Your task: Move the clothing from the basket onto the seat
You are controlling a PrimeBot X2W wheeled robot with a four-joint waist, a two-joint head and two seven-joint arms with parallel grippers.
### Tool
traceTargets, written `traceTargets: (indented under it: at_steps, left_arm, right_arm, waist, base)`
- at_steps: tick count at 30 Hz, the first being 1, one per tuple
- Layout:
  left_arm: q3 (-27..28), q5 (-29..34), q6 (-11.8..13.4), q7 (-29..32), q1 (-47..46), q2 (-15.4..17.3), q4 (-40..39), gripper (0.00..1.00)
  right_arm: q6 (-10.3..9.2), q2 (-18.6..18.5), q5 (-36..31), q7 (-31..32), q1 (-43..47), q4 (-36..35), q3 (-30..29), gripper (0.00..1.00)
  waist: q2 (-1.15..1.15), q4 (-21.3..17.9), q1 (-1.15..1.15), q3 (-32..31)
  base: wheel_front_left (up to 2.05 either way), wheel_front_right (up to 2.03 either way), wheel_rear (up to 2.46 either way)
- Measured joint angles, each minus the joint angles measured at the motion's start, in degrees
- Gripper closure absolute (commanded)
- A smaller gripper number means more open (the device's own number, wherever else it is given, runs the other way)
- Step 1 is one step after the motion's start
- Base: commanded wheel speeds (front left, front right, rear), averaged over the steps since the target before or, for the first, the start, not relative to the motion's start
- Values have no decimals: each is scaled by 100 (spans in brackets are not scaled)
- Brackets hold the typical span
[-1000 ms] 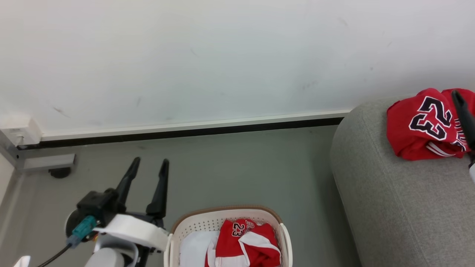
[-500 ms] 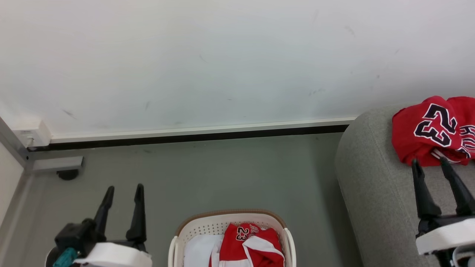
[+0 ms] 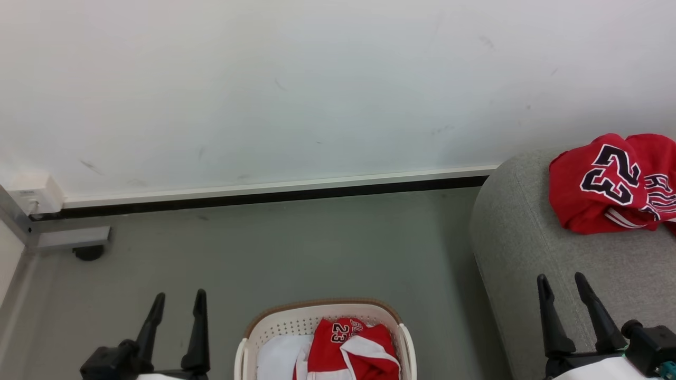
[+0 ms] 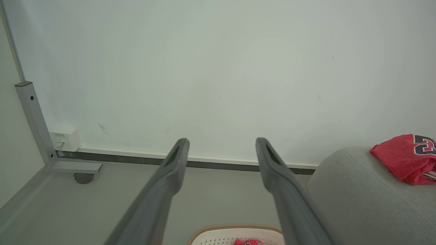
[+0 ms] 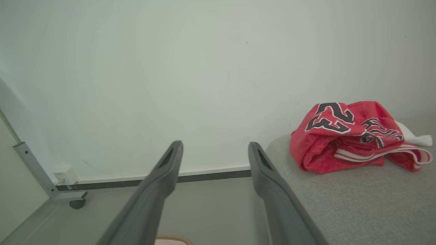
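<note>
Nearest, the left gripper (image 3: 179, 294) sits just left of the basket (image 3: 322, 305), its body cut off by the bottom edge of the head view. Its two dark fingers are parted and grip nothing. The right gripper (image 3: 560, 277) sits well to the right of the basket, over the front of the grey seat (image 3: 528, 248). Its fingers are also spread, with nothing between them.

The head view cuts the basket off at the bottom edge, leaving its far brown rim and perforated wall in sight. Crumpled red shorts (image 3: 354, 343) with white trim and a small "23" lie inside. To their left is white fabric (image 3: 277, 353); whether it is lining or a garment is hard to tell. The left wrist view catches just a sliver of that rim and a scrap of red.

Bare grey floor (image 3: 317, 248) stretches beyond the basket. To the basket's right and farther back, the red jersey (image 3: 602, 184) lies bunched on the seat, its "23" facing up. The head view clips it at the right edge. The right wrist view takes in the whole heap, with a white cloth (image 5: 414, 137) peeking out behind it.

Farthest from the basket are the dark skirting strip (image 3: 264, 192) and the white wall (image 3: 317, 79). A small socket box (image 3: 31, 192) and a caster (image 3: 87, 252) are far to the basket's left.
</note>
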Motion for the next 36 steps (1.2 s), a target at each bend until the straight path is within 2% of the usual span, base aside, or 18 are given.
traceTargets:
  at_steps: [15, 36]
  left_arm:
    - [133, 232, -221, 0, -40, -152, 166, 0]
    - [200, 292, -285, 0, -88, -183, 223, 0]
  right_arm:
    - [0, 104, -129, -30, -31, 147, 181, 0]
    - [0, 119, -163, -30, -79, 167, 242, 0]
  waist:
    - [0, 5, 0, 22]
    - [0, -91, 0, 78]
  base:
    - [0, 0, 0]
    - [0, 0, 0]
